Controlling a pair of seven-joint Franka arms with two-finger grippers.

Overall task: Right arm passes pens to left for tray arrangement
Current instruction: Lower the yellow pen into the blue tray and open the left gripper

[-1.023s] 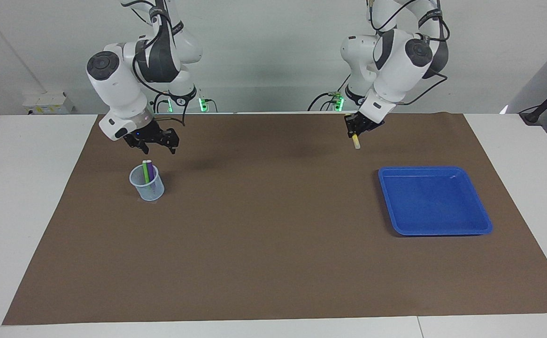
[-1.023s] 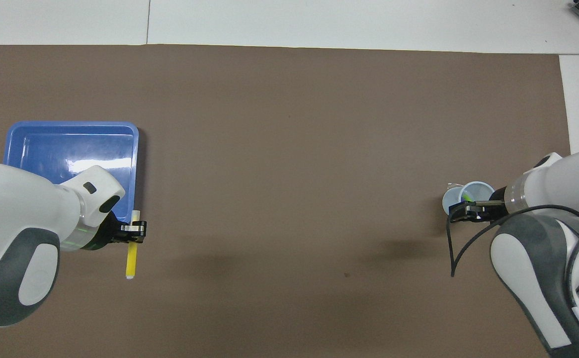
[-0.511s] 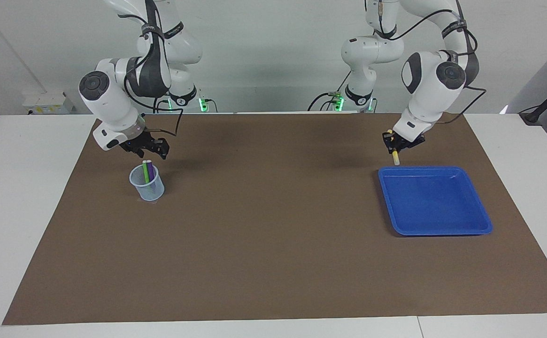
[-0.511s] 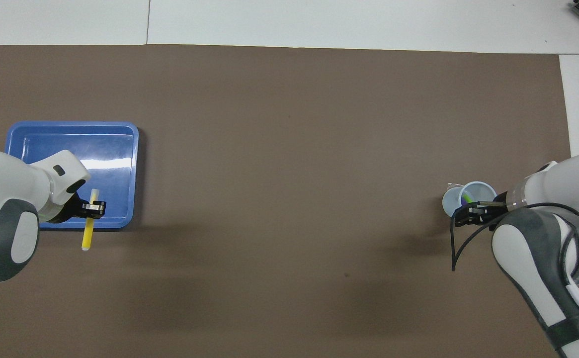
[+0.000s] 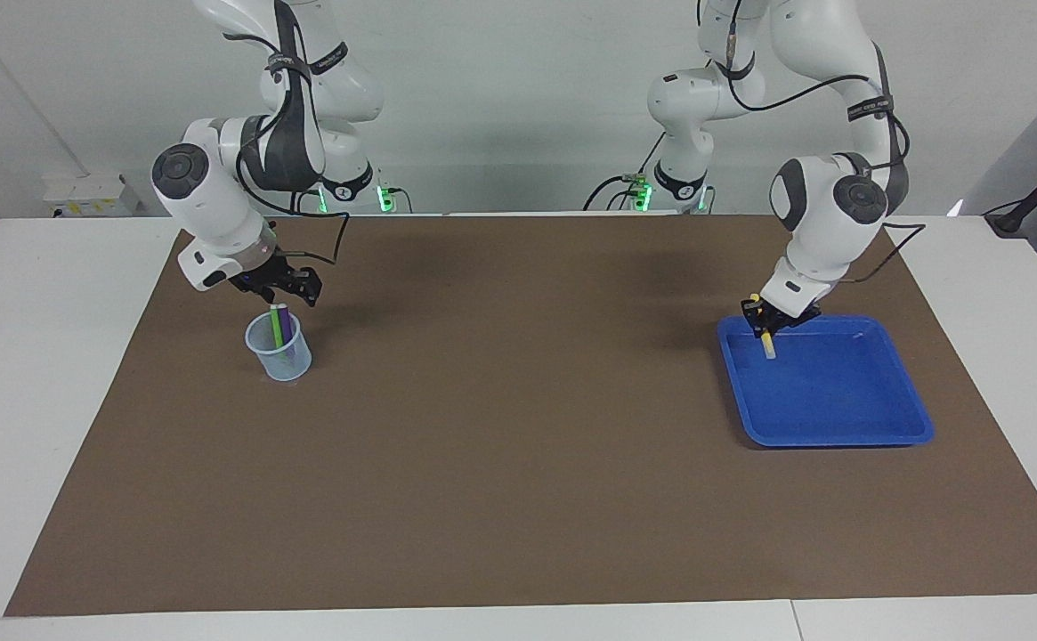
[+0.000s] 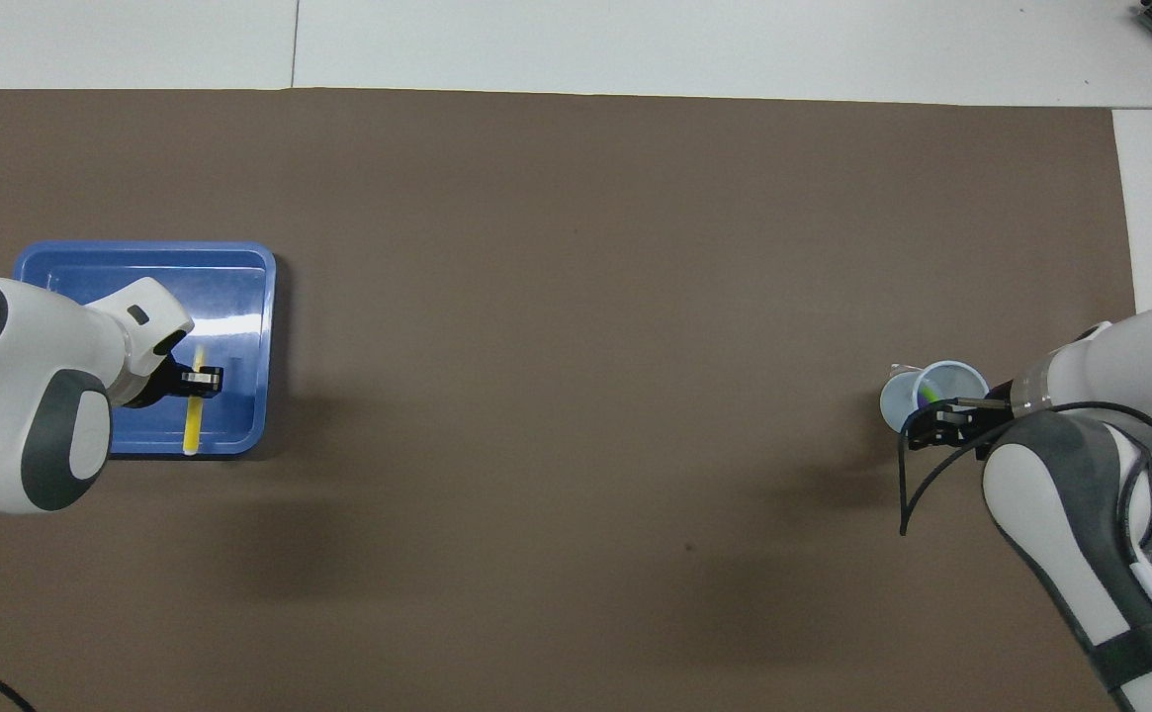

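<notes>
Three pens (image 5: 765, 341), one tray (image 5: 838, 418), one cup (image 5: 279, 352).

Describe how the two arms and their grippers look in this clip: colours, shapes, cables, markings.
Both are white, rounded, jointed arms with dark grey panels and round dark joint caps. Thin black cables loop along each. The left gripper and the right gripper are small, black and two-fingered, below a silvery wrist ring. White lettering marks the right arm; green lights glow at both bases.

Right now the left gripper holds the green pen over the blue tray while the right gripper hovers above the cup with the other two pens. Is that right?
Not quite: the pen in the left gripper is the yellow pen, not the green one, as the facing view shows. The rest stands: it is over the blue tray, and the right gripper hovers above the cup, which holds the green pen and purple pen.
</notes>
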